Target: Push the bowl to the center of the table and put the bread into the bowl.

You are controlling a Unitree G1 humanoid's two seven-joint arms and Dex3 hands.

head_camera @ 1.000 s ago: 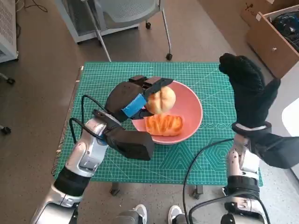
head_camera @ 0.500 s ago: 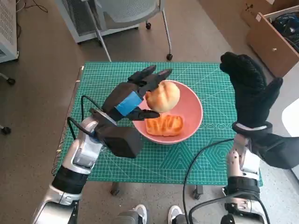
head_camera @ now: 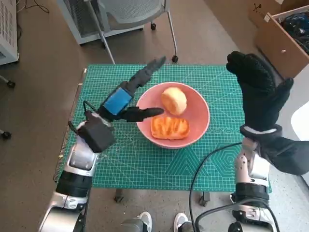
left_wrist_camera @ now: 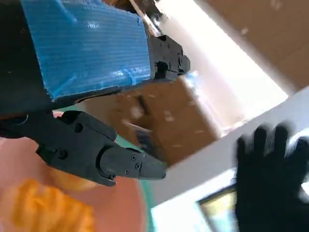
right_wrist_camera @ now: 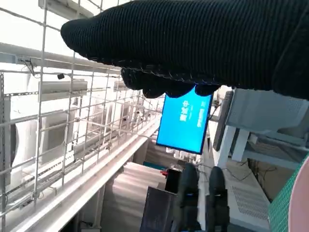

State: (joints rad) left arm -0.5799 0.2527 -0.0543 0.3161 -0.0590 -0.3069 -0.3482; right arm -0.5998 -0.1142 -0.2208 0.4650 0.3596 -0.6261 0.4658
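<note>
A pink bowl [head_camera: 199, 124] sits near the middle of the green mat [head_camera: 145, 169]. Inside it lie a round pale bun [head_camera: 174, 99] and a flat golden pastry [head_camera: 169, 128]. My left hand [head_camera: 126, 99] hovers at the bowl's left rim with fingers spread and nothing in them; its thumb reaches toward the pastry. The left wrist view shows its blue-taped back [left_wrist_camera: 87, 43], a blurred edge of the pastry [left_wrist_camera: 48, 212] and my other hand [left_wrist_camera: 273, 179] far off. My right hand [head_camera: 258, 92] is raised upright over the mat's right edge, open, its glove [right_wrist_camera: 193, 43] across the top of the right wrist view.
An office chair [head_camera: 128, 14] stands behind the table and a grey cabinet leg beside it. A cardboard box [head_camera: 285, 34] with cables sits at the far right. Black cables run along both forearms. Shoes of a person [head_camera: 159, 222] show below the table's front edge.
The left hand let go of the round bun, which now lies in the bowl. The hand then opened and drew back to the left, off the bowl. The right hand stayed raised.
</note>
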